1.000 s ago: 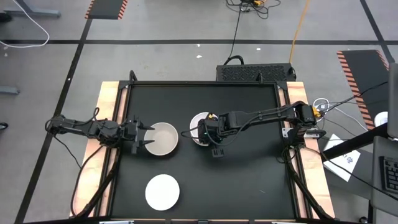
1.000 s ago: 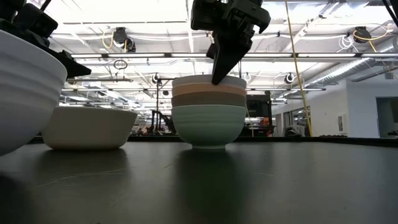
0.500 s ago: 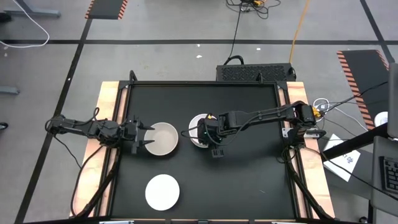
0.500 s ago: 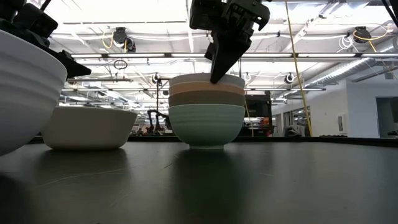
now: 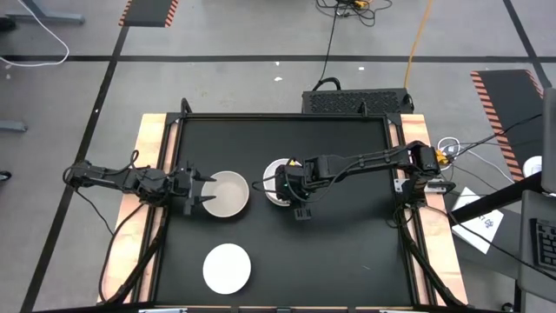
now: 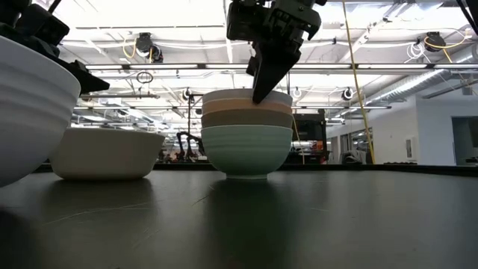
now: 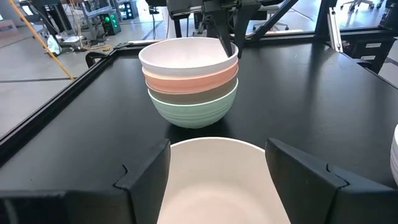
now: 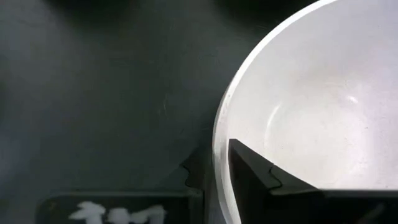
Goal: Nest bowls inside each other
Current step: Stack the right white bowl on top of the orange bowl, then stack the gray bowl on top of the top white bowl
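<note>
Jaws of the right gripper [image 8: 214, 171] apparently pinch the white bowl's [image 7: 186, 55] rim.

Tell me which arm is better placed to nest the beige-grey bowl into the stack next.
Left, probably. The left gripper has open jaws above the beige-grey bowl, while the right gripper is busy at the stack.

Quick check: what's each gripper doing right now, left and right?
Left gripper: open, fingers above the beige bowl.
Right gripper: shut on the rim of the top white bowl of the stack.
</note>
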You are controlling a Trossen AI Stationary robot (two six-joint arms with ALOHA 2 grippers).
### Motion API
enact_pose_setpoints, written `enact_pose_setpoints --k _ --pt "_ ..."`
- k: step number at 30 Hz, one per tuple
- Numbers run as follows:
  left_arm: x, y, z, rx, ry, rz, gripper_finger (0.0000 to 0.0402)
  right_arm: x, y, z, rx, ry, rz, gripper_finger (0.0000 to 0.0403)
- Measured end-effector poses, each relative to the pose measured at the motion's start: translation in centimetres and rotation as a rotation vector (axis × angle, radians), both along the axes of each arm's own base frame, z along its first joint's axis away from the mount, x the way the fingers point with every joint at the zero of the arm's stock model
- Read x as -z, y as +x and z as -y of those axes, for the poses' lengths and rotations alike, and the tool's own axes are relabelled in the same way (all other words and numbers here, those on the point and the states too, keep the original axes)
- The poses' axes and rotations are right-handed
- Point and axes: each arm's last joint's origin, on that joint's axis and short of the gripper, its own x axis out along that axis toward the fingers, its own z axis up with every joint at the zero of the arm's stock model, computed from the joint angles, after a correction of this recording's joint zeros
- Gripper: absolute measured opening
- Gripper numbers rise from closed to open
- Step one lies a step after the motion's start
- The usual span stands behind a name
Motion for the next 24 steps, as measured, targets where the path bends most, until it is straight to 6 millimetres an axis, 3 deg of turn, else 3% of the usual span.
enact_pose_setpoints --k 13,24 --pt "0.0 0.0 0.0 0.0 -0.003 -0.001 0.0266 -0.1 0.0 0.2 0.001 -0.012 0.006 0.0072" --pt "0.1 0.0 0.0 0.0 -0.002 -0.009 0.0266 -2.7 -0.8 0.4 0.016 -0.029 0.101 0.0145"
